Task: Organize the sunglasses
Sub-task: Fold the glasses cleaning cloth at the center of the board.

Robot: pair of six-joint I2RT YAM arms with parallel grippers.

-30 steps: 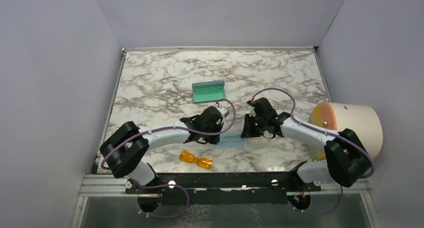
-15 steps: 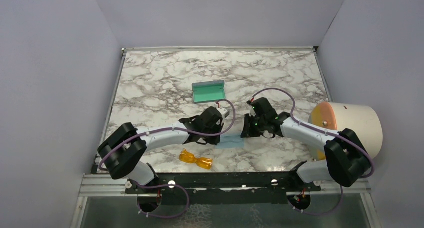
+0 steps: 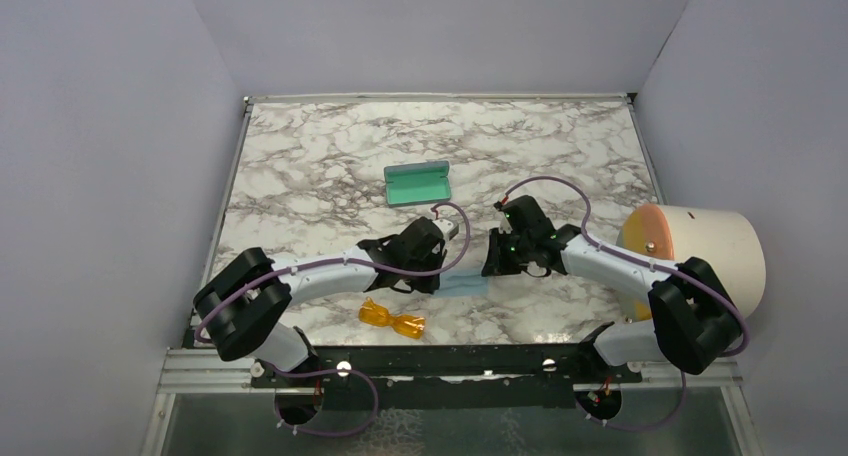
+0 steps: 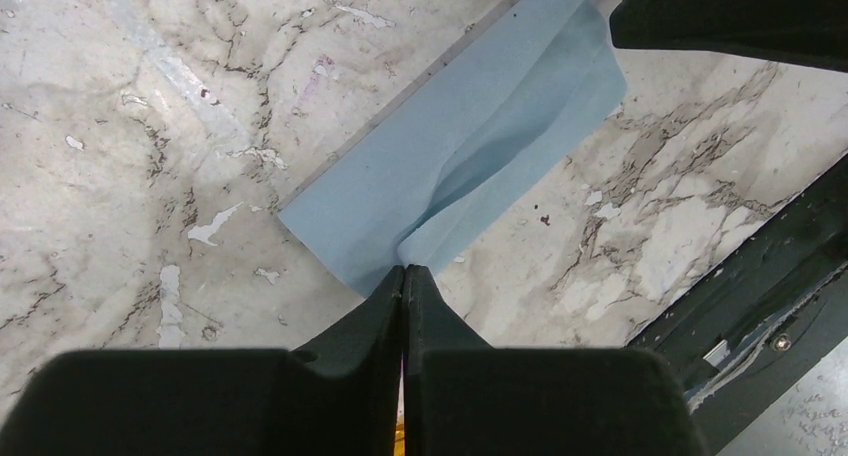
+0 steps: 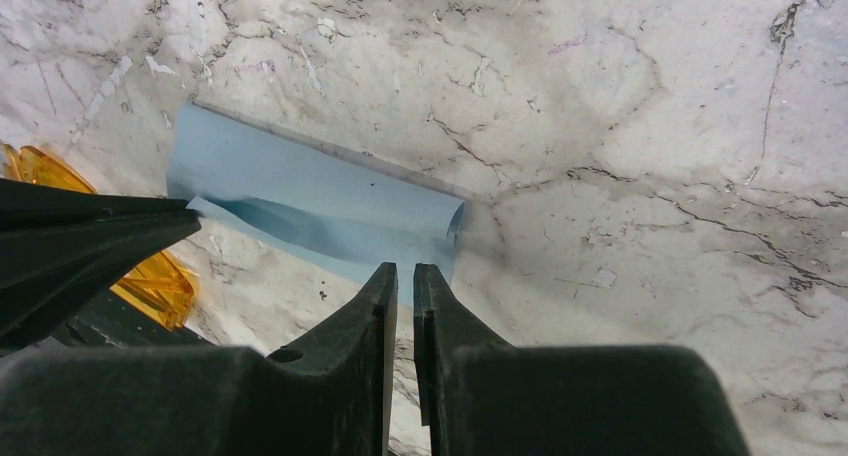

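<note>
Top external: arms bent inward, jaws at cloth.

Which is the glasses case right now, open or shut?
Open: the case lies with its teal-green inside facing up toward the top camera.

White-grey veined marble tabletop, boxed by plain lavender-grey walls left, far and right. Black rail along near edge. Cream cylinder at right edge. Light soft, even.
</note>
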